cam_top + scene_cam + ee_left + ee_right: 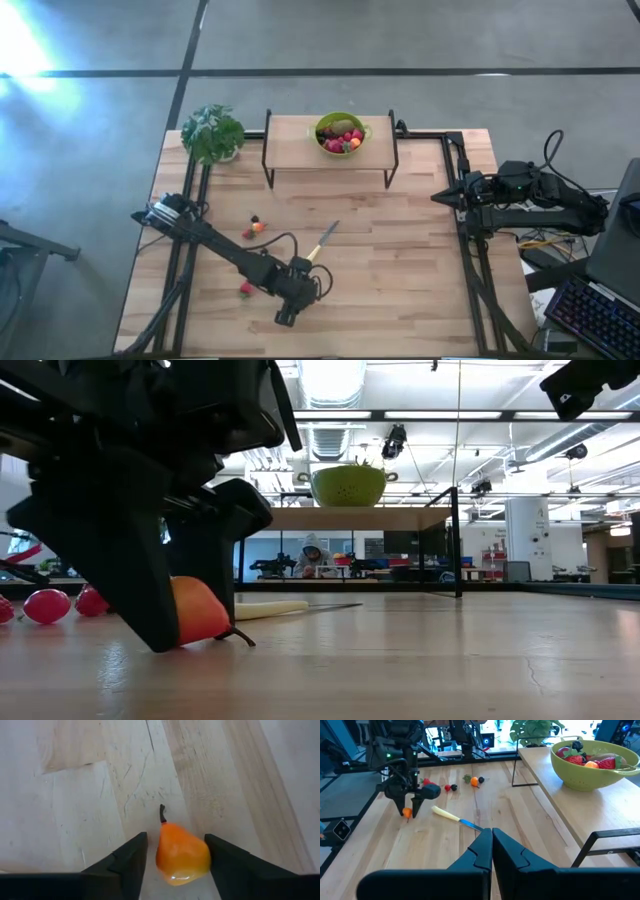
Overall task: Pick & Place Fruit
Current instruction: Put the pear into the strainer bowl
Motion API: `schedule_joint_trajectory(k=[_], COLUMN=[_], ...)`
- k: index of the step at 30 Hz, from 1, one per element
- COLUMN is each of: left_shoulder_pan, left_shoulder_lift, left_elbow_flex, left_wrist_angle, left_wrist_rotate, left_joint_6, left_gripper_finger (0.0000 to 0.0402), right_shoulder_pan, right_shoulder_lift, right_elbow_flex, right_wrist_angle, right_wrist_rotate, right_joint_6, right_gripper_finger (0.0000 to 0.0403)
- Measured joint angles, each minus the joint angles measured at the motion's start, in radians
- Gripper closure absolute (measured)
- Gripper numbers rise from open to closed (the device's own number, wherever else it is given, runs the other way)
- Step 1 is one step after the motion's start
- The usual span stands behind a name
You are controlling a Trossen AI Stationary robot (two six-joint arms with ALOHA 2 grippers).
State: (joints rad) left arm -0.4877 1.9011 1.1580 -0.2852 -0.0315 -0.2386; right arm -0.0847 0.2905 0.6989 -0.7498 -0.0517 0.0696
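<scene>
Near the table's front edge, the left gripper (pixel 175 865) stands on pale grained wood, its dark wedge-shaped fingers (pixel 125 862) spread on either side of a glossy orange pear-shaped fruit (pixel 181 852) (short dark stem); contact cannot be told. More fruit (pixel 587 761) fills the green perforated bowl (pixel 341 135) on the raised shelf (pixel 300 140). The right gripper (pixel 492 851) waits at the table's right edge, fingers pressed together.
</scene>
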Motion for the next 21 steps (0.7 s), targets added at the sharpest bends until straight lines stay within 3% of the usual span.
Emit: schedule_joint_trajectory(k=[10,16,21], left_shoulder_pan=[0.001,0.000,0.002], left_shoulder_lift=[0.000,-0.006,-0.013], left_elbow_flex=[0.000,0.030,0.126], left_wrist_angle=[-0.002,-0.048,-0.125], left_wrist_rotate=[0.001,0.015,-0.116], left_joint_6=[0.006,0.068,0.216], left_gripper_finger=[0.0254,0.0252,0.0255], right_shoulder_pan=[0.000,0.000,0.000], right_shoulder_lift=[0.000,0.000,0.000], right_elbow_flex=[0.000,0.000,0.000], right_wrist_angle=[0.000,0.000,0.000], right_wrist_rotate=[0.000,0.000,0.000], right_joint_6=[0.000,0.000,0.000], right_gripper_finger=[0.0394,0.0394,0.0394])
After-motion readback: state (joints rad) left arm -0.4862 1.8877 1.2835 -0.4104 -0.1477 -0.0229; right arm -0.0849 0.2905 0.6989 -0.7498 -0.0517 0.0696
